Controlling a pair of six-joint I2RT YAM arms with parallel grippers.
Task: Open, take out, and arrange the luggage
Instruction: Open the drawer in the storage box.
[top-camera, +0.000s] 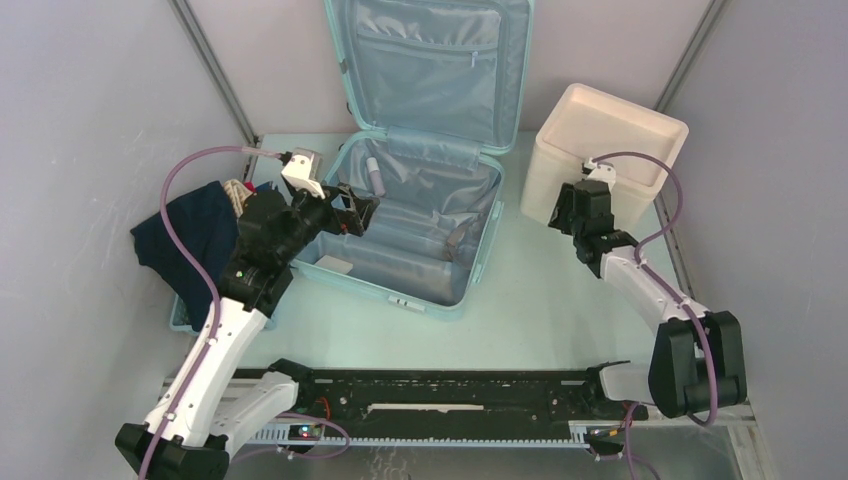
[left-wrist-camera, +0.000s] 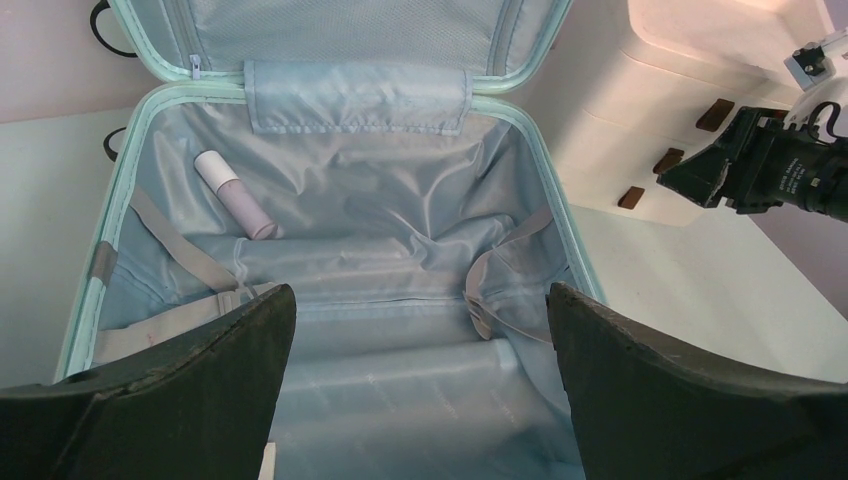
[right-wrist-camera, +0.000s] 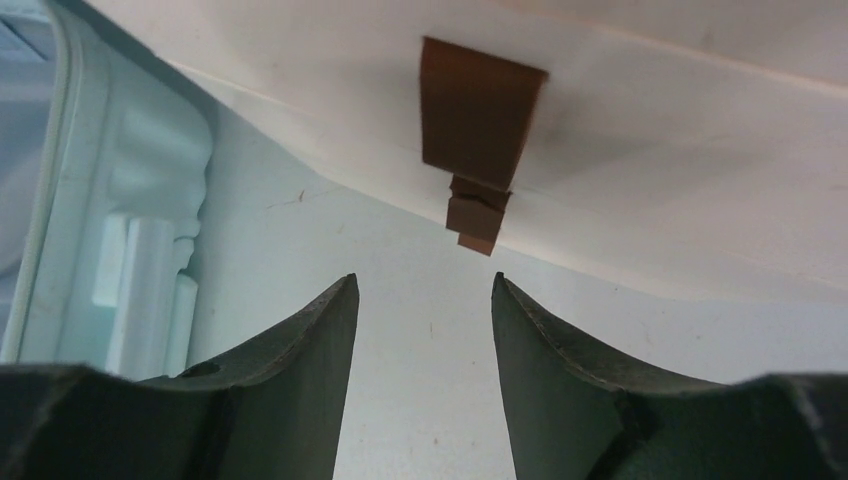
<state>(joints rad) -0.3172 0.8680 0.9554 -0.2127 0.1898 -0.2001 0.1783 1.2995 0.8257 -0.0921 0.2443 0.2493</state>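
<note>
Lying open, the luggage (top-camera: 425, 225) holds a small pink-and-white tube (left-wrist-camera: 235, 196)

Top camera looks down from behind the arms. Left wrist camera faces the suitcase (left-wrist-camera: 380, 220) beyond the left claw (left-wrist-camera: 420, 292). Right wrist camera is close to the box (right-wrist-camera: 680, 130), which all views share.

Pale table (top-camera: 560, 300) with open luggage (top-camera: 430, 225), cream-white box (top-camera: 545, 185) right, blue basket (top-camera: 179, 316) left.

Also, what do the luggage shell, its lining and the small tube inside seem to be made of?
Luggage shell: likely hard plastic; its mint rim looks smooth and moulded.
Lining: thin synthetic fabric, slightly shiny; it wrinkles and folds.
Tube: probably plastic, matte pinkish body with white cap.
</note>
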